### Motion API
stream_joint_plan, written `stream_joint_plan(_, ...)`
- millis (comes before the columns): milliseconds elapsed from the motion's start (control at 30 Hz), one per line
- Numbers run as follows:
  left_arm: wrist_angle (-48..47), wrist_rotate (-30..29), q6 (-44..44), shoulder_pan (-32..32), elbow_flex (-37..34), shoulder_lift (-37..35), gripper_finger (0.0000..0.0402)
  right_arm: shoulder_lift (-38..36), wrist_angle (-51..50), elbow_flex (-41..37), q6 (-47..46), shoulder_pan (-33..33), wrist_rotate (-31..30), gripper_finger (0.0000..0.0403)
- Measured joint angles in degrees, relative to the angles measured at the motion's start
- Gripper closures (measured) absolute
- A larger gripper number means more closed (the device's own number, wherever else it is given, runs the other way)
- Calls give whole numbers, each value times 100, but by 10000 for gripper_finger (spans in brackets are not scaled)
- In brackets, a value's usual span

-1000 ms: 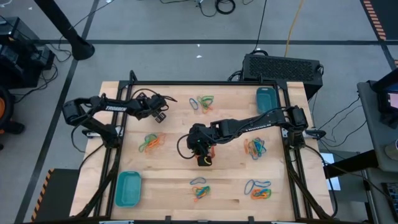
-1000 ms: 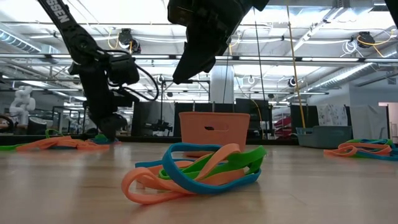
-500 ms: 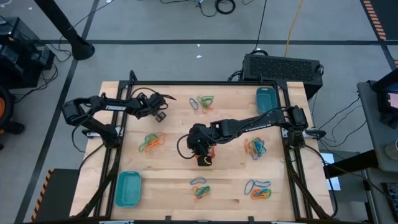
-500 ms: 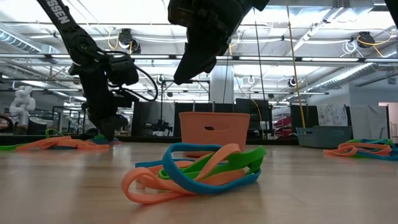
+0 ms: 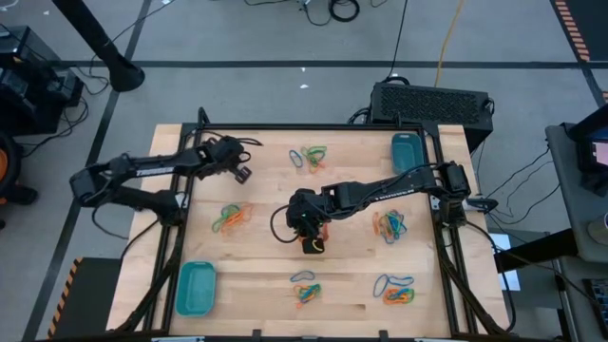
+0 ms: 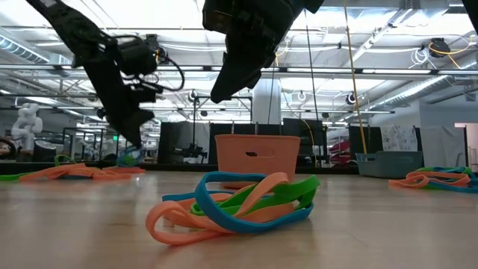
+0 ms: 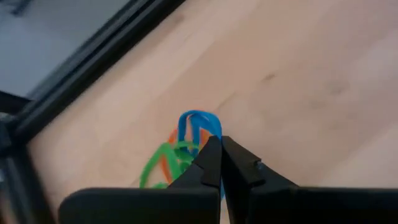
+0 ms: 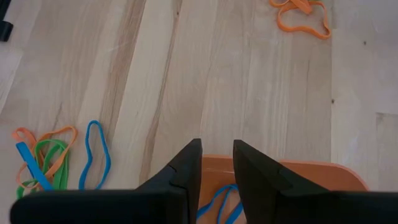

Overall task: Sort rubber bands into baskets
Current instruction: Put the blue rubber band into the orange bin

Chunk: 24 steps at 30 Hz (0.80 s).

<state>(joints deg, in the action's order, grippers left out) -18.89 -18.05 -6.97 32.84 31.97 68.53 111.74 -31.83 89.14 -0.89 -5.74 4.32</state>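
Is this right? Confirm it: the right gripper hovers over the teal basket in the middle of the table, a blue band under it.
Not quite. The basket under the right gripper is orange, not teal, as the right wrist view shows. The blue band lies in it.

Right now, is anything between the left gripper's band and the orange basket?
Yes. The right gripper hangs open directly over the orange basket, blocking a drop from above. The left gripper is shut, apparently on a blue rubber band, off to the far left. Nothing else visibly stands between.
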Motion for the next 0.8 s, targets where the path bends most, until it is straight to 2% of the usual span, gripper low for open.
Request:
stream_joint_plan(133,-390,298,-15,-8,0,-550,400,0,-9,0,-4,0,21,319)
stream_joint_plan(267,-862,28,-173,-6,0,-966,400,0,-13,0,-50,0,27,319)
stream_joint_plan(400,-1308,515,-177,-12,-4,-973,401,0,-7,0,-51,0,28,319)
stream_joint_plan(533,-1290,802,-174,-9,-4,-883,401,0,66,0,-33,0,28,319)
stream_joint_plan(633,-991,1517,-170,-76,-4,-891,401,0,211,0,-61,0,28,319)
stream_joint_plan(800,-178,3165,-86,-541,-4,-986,401,1,714,0,90,-17,-28,319)
